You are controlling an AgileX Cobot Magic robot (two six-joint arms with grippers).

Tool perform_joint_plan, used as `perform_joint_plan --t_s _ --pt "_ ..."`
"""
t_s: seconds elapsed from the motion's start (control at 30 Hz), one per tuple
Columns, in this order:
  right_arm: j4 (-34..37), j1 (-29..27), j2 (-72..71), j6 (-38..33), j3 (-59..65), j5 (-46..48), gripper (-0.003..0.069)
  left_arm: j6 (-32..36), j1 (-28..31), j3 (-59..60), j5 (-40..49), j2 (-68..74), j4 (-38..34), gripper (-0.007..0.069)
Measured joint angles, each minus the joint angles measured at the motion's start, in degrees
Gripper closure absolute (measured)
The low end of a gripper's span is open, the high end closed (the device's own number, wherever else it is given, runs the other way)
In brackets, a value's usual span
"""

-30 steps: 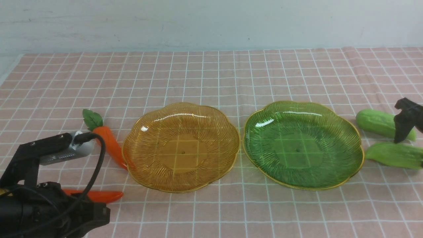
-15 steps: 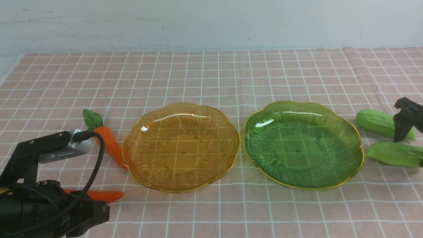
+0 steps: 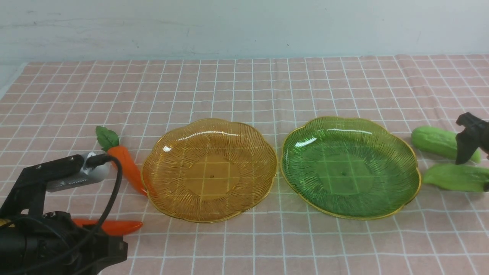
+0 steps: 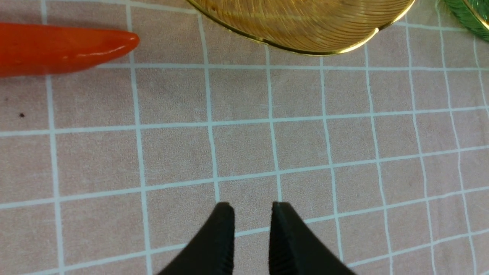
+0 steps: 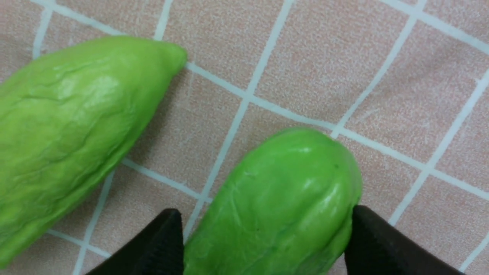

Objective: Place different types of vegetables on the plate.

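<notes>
Two orange carrots lie left of the amber plate (image 3: 208, 120): the far carrot (image 3: 128, 168) with a green top, and the near carrot (image 3: 114, 226) partly hidden by my left arm. My left gripper (image 4: 250, 208) hovers over bare cloth, slightly open and empty, with the near carrot's tip (image 4: 57, 47) off to one side. Right of the green plate (image 3: 351, 118) lie two light-green gourds. My right gripper (image 3: 460, 143) straddles the near gourd (image 3: 435, 142). Both of its fingers are at that gourd's (image 5: 275, 198) sides near the rounded end. The far gourd (image 3: 450, 177) lies beside it.
A pink checked cloth (image 3: 244, 88) covers the table up to a pale wall. The two plates sit side by side, almost touching. The amber plate's rim (image 4: 305, 50) and a bit of the green plate (image 4: 470, 15) show in the left wrist view.
My right gripper's fingers have drawn in around the near gourd. The near gourd has shifted a little. My left arm has barely moved.
</notes>
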Motion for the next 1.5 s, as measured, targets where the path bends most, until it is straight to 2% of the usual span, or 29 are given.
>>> perform_joint_plan --t_s 0.23,0.43,0.53,0.63,0.8,0.87,1.03,1.1,1.17,1.27,1.5 --pt "1.2 -0.1 -5.4 -9.5 -0.4 1.8 0.0176 1.4 0.0 0.0 0.0 0.0 0.0 0.0498" --pt "9.2 1.7 -12.5 -25.8 -7.9 -1.9 0.0179 1.6 0.0 0.0 0.0 0.0 0.0 0.0498" --pt "15.6 6.7 -12.9 -40.3 -9.2 -6.0 0.0183 1.6 0.0 0.0 0.0 0.0 0.0 0.0498" --pt "15.9 13.9 -10.2 -51.4 -9.2 -6.6 0.0185 1.6 0.0 0.0 0.0 0.0 0.0 0.0498" --pt "8.3 21.3 -4.5 -54.4 -9.1 -7.6 0.0188 1.6 0.0 0.0 0.0 0.0 0.0 0.0498" --pt "5.9 22.9 -3.0 -53.9 -9.1 -8.1 0.0173 1.6 0.0 0.0 -0.1 0.0 0.1 0.0498" --pt "1.9 22.6 -2.0 -47.7 -9.3 -8.4 -0.0003 1.6 0.0 0.0 -1.3 0.0 1.0 0.0498" --pt "-0.8 21.2 -2.0 -45.1 -9.9 -8.0 -0.0024 1.6 0.0 0.0 -1.4 0.0 1.0 0.0498" --pt "-2.7 17.7 -2.0 -39.3 -10.6 -7.6 -0.0031 1.6 0.0 0.0 -1.4 0.0 1.1 0.0498" --pt "-3.1 12.5 -1.9 -26.1 -11.4 -7.5 -0.0032 1.6 0.0 0.0 -1.4 0.0 1.1 0.0498" --pt "-0.2 5.9 -0.2 -1.8 -11.4 -4.5 -0.0027 1.6 0.0 0.0 -1.4 0.0 1.1 0.0498"
